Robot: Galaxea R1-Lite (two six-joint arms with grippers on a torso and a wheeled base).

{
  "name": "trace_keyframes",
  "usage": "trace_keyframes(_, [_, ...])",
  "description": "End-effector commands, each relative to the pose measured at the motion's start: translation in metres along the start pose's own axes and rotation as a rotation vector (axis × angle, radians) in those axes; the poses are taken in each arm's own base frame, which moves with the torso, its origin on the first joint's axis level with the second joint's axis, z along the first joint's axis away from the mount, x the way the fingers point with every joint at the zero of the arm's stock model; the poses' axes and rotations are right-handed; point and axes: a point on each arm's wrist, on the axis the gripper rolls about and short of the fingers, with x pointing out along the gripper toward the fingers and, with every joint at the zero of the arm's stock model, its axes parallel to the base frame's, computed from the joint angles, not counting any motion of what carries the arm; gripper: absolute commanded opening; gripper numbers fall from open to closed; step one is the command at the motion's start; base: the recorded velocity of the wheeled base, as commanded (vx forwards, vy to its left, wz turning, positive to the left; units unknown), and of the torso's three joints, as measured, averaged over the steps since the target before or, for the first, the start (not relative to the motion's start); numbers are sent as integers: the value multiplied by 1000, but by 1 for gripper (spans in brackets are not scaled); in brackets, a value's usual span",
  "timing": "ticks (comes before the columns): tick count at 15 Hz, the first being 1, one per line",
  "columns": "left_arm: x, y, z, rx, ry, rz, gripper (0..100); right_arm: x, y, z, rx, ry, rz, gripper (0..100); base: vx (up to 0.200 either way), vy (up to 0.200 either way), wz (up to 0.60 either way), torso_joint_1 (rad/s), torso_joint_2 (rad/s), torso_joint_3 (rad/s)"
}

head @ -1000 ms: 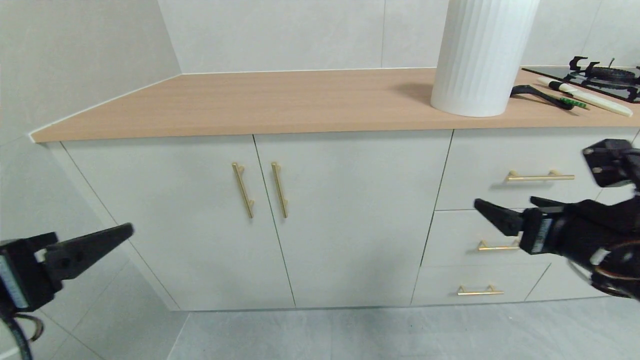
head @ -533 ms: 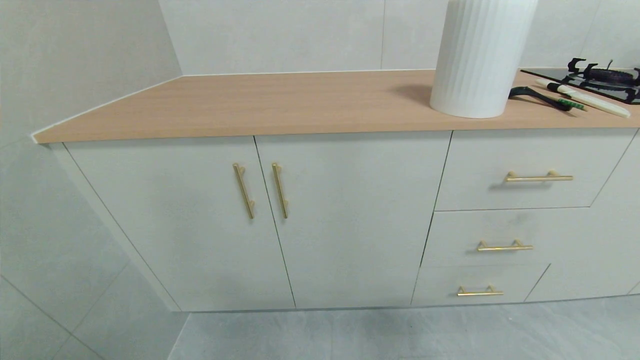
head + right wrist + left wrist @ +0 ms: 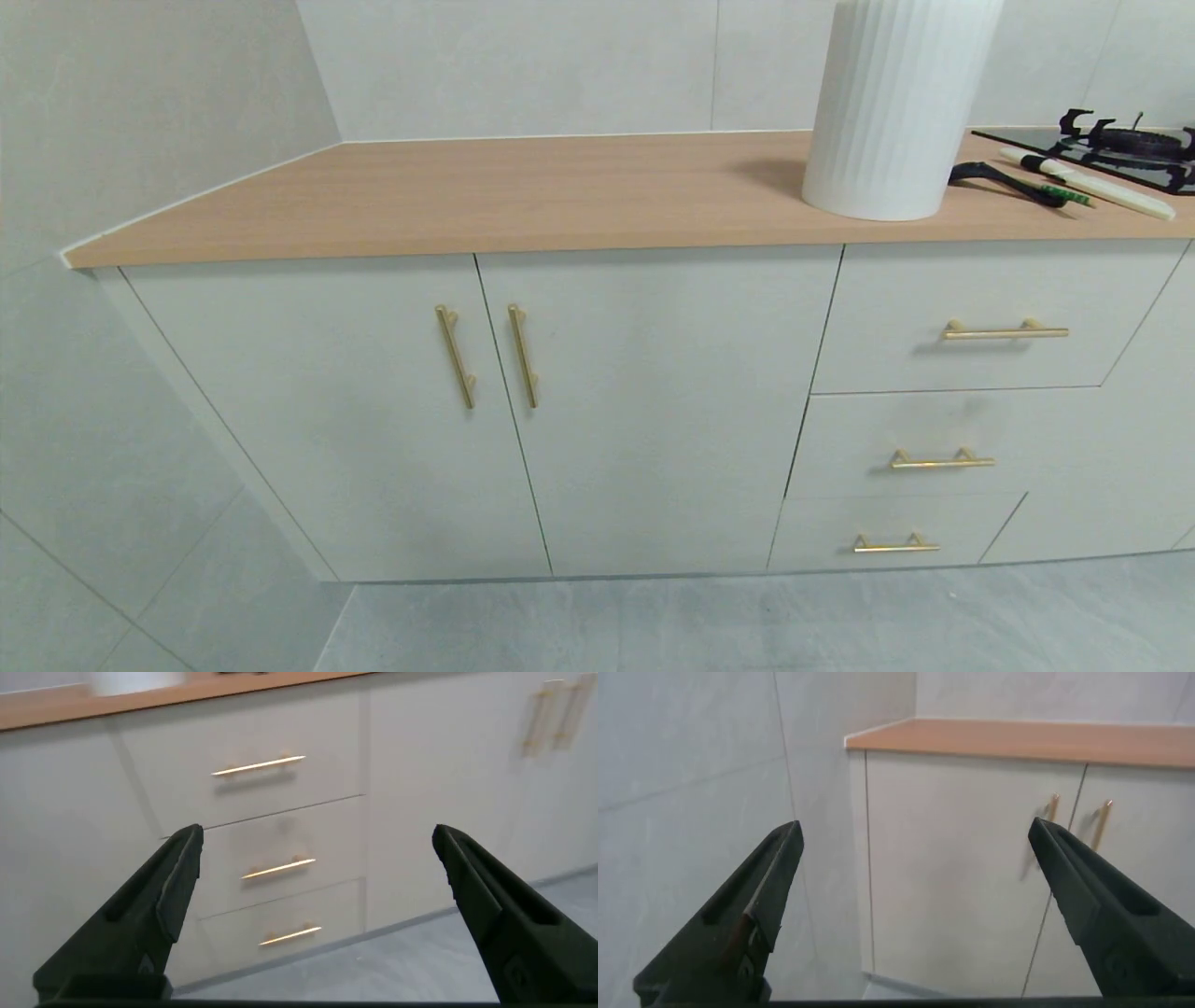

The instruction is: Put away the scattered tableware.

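Head view: tableware sits at upper right of the frame on the counter (image 3: 467,196): black utensil (image 3: 976,170), a green-striped piece (image 3: 1064,194) and a cream knife (image 3: 1111,189). All three lie flat, close together, between the white ribbed cylinder (image 3: 896,112) and the black hob (image 3: 1134,142). The utensil's head is just beside the cylinder's base. Can't tell if the green piece touches the knife.

Below the counter: double doors (image 3: 485,411) mid-frame with two vertical brass handles (image 3: 455,355) side by side. A three-drawer stack is at right: top drawer (image 3: 980,317), middle drawer (image 3: 934,443), bottom drawer (image 3: 887,532). All are closed. Grey tile floor (image 3: 747,625) along the bottom.

Left wrist view: left claw (image 3: 914,831) spread wide, nothing in it. It faces the counter's wall-side end, with the door handles beyond and the tiled wall (image 3: 691,784) alongside.

Right wrist view: right claw (image 3: 318,833) also spread wide, nothing in it. It faces the drawer stack, and all three horizontal drawer pulls (image 3: 259,765) sit between the fingers (image 3: 163,896). Counter edge runs above them.

Both claws sit low in front of the cabinet fronts, well apart from the tableware.
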Motion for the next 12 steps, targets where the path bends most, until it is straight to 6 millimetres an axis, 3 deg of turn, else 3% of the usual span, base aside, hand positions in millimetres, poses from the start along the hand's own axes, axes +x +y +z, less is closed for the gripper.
trace_keyframes(1, [-2, -1, -14, 19, 11, 2, 100, -15, 0, -18, -47, -39, -64, 100, 0, 0, 0, 0, 0, 0])
trace_keyframes(6, [20, -11, -64, 65, 24, -58, 100, 0, 3, -66, -72, 79, -29, 100, 0, 0, 0, 0, 0, 0])
trace_keyframes(7, [26, -15, -88, 71, 56, -96, 100, 2, 4, -75, -52, 81, 40, 100, 0, 0, 0, 0, 0, 0])
trace_keyframes(8, [28, -17, -105, 80, 86, -115, 100, 4, 5, -82, -53, 91, 69, 100, 0, 0, 0, 0, 0, 0])
trace_keyframes(11, [27, -19, -121, 92, 177, -177, 100, 3, 6, -84, -52, 116, 114, 100, 0, 0, 0, 0, 0, 0])
trace_keyframes(12, [24, -20, -129, 88, 281, -266, 100, 3, 6, -86, -54, 136, 142, 100, 0, 0, 0, 0, 0, 0])
